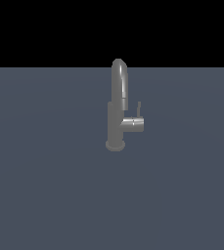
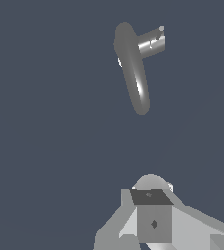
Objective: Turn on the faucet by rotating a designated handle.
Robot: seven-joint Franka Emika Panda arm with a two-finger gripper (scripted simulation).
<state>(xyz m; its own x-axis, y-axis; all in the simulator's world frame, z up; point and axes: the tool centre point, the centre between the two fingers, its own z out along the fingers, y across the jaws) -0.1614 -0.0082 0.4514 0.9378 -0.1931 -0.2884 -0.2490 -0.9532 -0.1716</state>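
Observation:
The grey faucet [image 1: 116, 122] stands upright on the flat surface, its arched spout [image 1: 120, 78] on top. A short side stub [image 1: 133, 124] points toward the exterior view's right. The handle [image 1: 139, 108], a thin dark rod, rises from the stub's end. In the wrist view I look down on the spout [image 2: 135, 73] and the stub [image 2: 151, 41], and the handle [image 2: 161, 30] shows only as a small tip. My gripper [image 2: 152, 219] hangs well apart from the faucet, its fingers together as one block with nothing held. The exterior view does not show the gripper.
A plain blue-grey floor [image 1: 45, 185] spreads around the faucet, with black background above its far edge. No other object shows.

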